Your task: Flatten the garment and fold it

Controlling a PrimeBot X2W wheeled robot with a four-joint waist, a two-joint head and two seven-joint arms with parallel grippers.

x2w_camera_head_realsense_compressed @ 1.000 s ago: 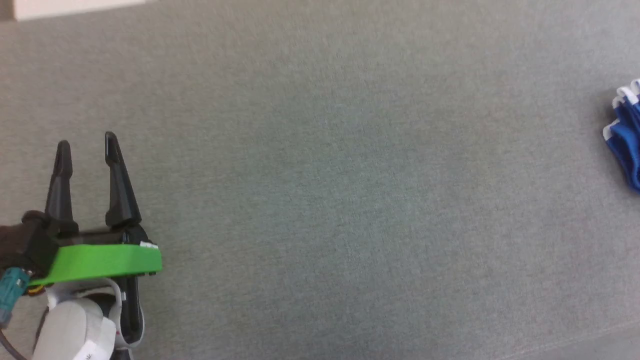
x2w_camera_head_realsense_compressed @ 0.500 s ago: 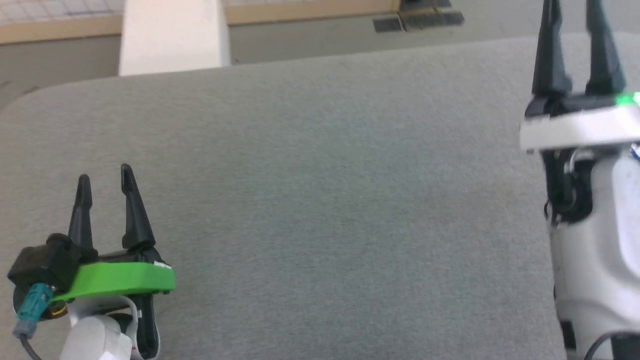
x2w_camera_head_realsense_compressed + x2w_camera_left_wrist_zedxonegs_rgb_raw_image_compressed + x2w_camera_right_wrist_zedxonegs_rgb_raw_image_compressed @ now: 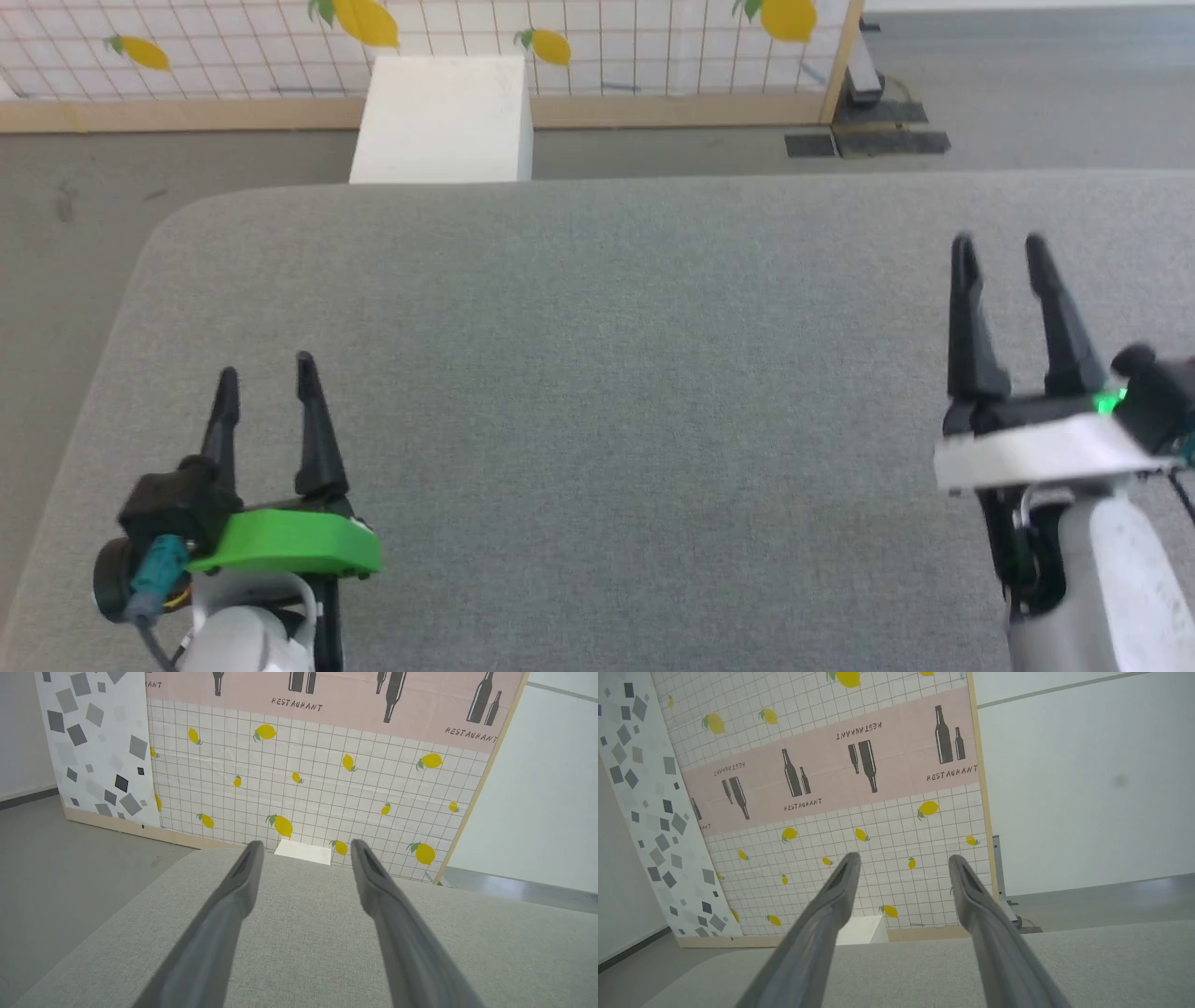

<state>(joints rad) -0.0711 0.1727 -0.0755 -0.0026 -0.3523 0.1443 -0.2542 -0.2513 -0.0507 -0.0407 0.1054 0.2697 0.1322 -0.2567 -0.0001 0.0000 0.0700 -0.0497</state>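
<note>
The blue garment is out of view at this moment. My left gripper [image 3: 265, 371] hovers open over the grey padded table [image 3: 597, 392] at the lower left, nothing between its dark fingers. At the right side of the head view my right gripper [image 3: 1000, 245] is open too and empty, raised above the table. In the left wrist view the left gripper [image 3: 303, 847] points across the table toward the far edge. The right gripper [image 3: 902, 861] in its own view points over the table's far edge at the wall panels.
A white box [image 3: 441, 119] stands on the floor just beyond the table's far edge. Behind it runs a tiled panel with lemon prints [image 3: 597, 42]. The table's rounded left corner [image 3: 163, 229] drops to grey floor.
The head camera has tilted up and turned, so the blue garment left the picture at the right and the far table edge and wall came in. The right gripper came into view.
</note>
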